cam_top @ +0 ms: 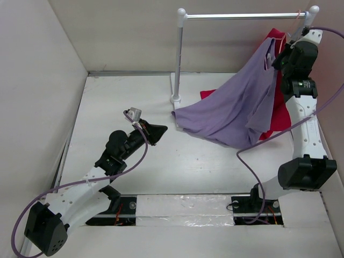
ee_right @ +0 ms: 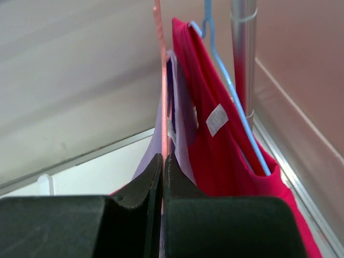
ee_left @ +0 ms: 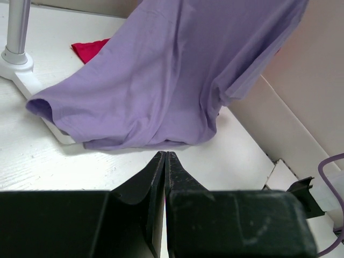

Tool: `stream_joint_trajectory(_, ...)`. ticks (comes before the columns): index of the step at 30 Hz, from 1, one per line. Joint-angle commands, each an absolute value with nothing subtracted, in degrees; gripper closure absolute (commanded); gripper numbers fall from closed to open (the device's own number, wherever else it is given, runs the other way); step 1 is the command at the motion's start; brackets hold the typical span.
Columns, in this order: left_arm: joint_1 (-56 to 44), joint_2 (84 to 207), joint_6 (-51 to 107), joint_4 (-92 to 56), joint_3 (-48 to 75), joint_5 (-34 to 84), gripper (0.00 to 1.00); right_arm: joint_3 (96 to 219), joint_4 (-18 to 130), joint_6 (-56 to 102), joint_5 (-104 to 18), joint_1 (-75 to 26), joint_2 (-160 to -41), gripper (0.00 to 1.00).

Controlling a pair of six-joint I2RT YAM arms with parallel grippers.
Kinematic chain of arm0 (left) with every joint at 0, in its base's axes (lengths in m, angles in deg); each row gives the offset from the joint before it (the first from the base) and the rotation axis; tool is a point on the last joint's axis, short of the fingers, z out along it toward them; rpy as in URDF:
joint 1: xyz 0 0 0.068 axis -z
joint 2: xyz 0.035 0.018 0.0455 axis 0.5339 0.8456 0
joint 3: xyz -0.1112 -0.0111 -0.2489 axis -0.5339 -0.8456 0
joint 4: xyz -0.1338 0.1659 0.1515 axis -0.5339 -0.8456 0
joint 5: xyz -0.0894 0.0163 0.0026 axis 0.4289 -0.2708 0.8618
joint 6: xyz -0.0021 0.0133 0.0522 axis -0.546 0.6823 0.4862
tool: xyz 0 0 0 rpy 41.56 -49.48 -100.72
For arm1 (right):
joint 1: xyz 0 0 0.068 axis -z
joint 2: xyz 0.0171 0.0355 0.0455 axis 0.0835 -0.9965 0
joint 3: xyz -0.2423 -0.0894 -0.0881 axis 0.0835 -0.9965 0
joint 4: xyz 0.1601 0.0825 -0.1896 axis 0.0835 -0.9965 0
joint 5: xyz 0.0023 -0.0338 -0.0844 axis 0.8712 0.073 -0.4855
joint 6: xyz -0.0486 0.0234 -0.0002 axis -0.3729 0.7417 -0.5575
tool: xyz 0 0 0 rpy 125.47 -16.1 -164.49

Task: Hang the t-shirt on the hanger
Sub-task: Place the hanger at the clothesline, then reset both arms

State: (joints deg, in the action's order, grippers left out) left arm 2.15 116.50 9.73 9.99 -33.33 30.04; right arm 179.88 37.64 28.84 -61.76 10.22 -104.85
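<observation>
The job looks partly done. At the far right corner of the surface the right claw (ee_right: 163,157) is raised beside the white rail stand (cam_top: 180,59). Its jaws are pressed together on the thin pink wire of the hanger (ee_right: 163,80), which runs straight down into them. The lavender t-shirt (cam_top: 236,107) hangs from that high point, so its upper end seems to be gathered on or against the hanger. The wrist view is too tight to show whether both shoulders sit over the wire or the neck is only caught at one side. From there the cloth slopes down and leftward, and its lower part and one sleeve lie on the surface against the stand's base, near the far edge. Just behind it hangs a red t-shirt (ee_right: 220,150) on a blue hanger (ee_right: 228,80). The left claw (ee_left: 165,157) is closed on nothing, hovering over the middle of the surface near the trailing cloth. What is probably left is seating the shoulders properly and letting the body hang free.
</observation>
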Motion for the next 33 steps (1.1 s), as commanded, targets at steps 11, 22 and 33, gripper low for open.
stream_joint_trajectory(11,2.2,114.7,9.9,11.5,-34.0,26.9,0.92,172.3,49.1,40.4,-57.7,14.1,-95.2,0.00)
stream_joint_trajectory(22,2.2,110.8,11.1,9.9,-35.1,20.4,0.68,144.8,68.6,57.0,-37.7,12.4,-67.1,0.00)
stream_joint_trajectory(33,2.2,97.9,10.7,9.0,-40.5,7.0,0.58,112.7,71.7,59.4,-7.9,-6.3,-42.7,0.00)
